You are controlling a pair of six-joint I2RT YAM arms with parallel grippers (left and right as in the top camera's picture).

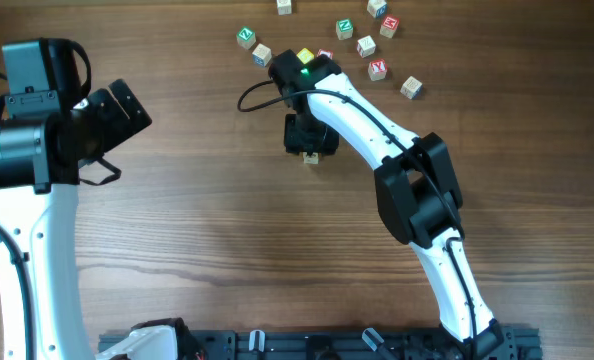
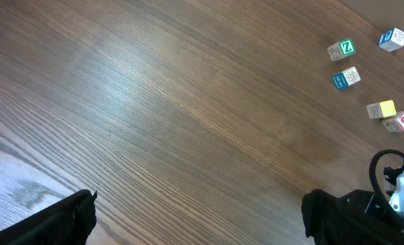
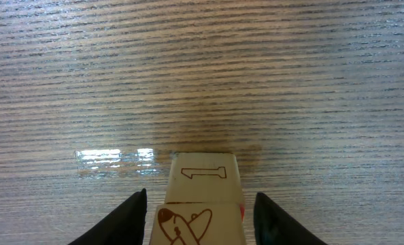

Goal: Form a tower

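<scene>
My left claw [image 2: 198, 197] hangs over bare table [image 1: 227, 250] on the left side. Its two fingers are spread as wide as they go and there is nothing between them.

Near the middle of the table, my right arm reaches forward and my right claw [image 3: 200, 197] sits down over the tower [image 3: 202, 173]. From my right wrist camera I see the tower standing between the two dark fingers [image 3: 130, 218]. A pale face shows a red-outlined "1", and below it is a face with a little airplane drawing. The fingers are half drawn in, one on each side and very close to the wood. I cannot tell whether they actually press on it. From overhead the claw hides nearly all of the tower and only a sliver of wood peeks out below it, so I cannot count the levels.

Beyond the claw, along the far edge, the loose cubes [image 1: 366, 45] lie scattered. A green-faced cube [image 1: 245, 37] is at the left, and a yellow cube [image 1: 305, 57] is just behind my right wrist.
</scene>
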